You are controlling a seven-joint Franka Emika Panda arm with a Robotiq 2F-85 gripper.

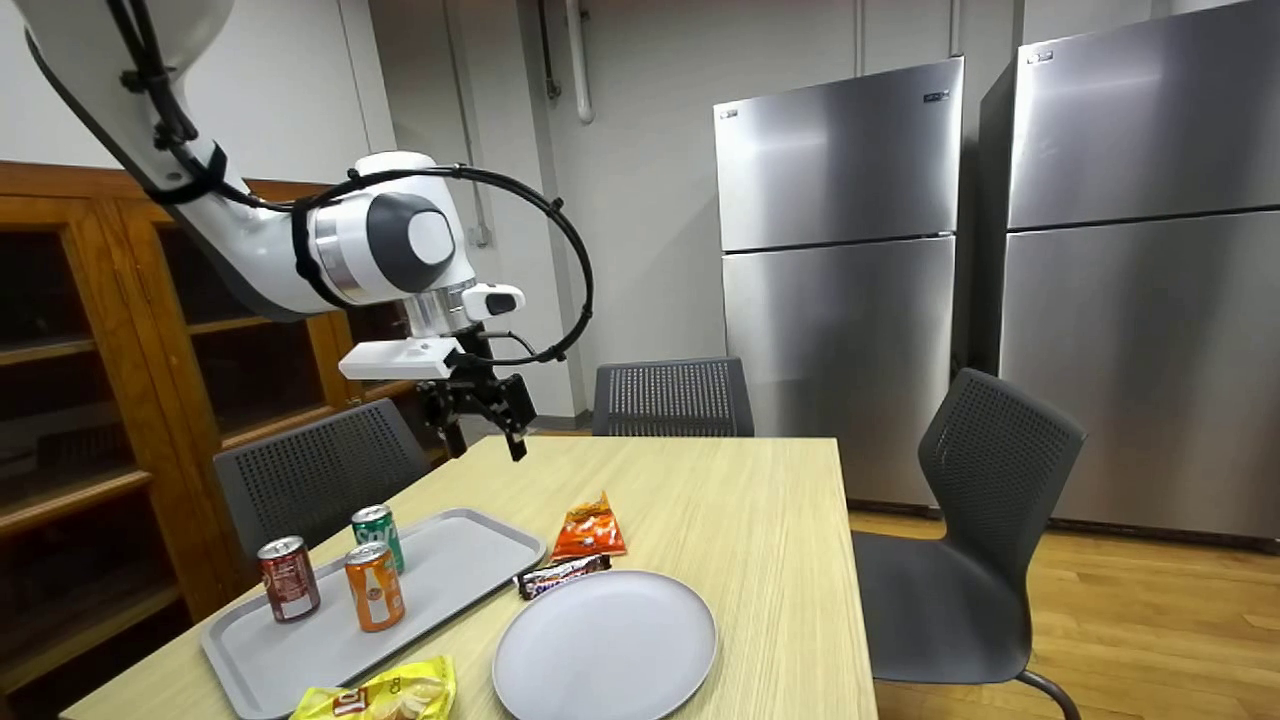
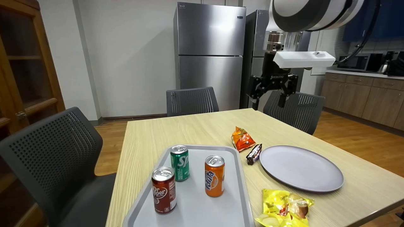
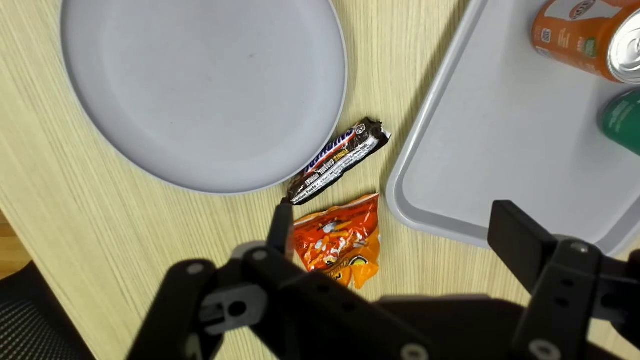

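Your tabletop (image 1: pixel 760 520) carries a tray (image 2: pixel 196 210) and a plate (image 1: pixel 605 645). Your tool (image 1: pixel 487 447) hangs above, its jaws spread wide. You have a yellow bag (image 2: pixel 285 208) near the plate, an orange bag (image 3: pixel 345 237) by the tray's corner, three cans (image 2: pixel 180 165) upright on the tray, and a Snickers (image 3: pixel 340 162) between plate and tray.

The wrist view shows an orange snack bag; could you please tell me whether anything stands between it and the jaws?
Nothing visible does: the wide-open, empty jaws hang above the table, and the orange snack bag lies uncovered. The Snickers bar is beside it, not over it.
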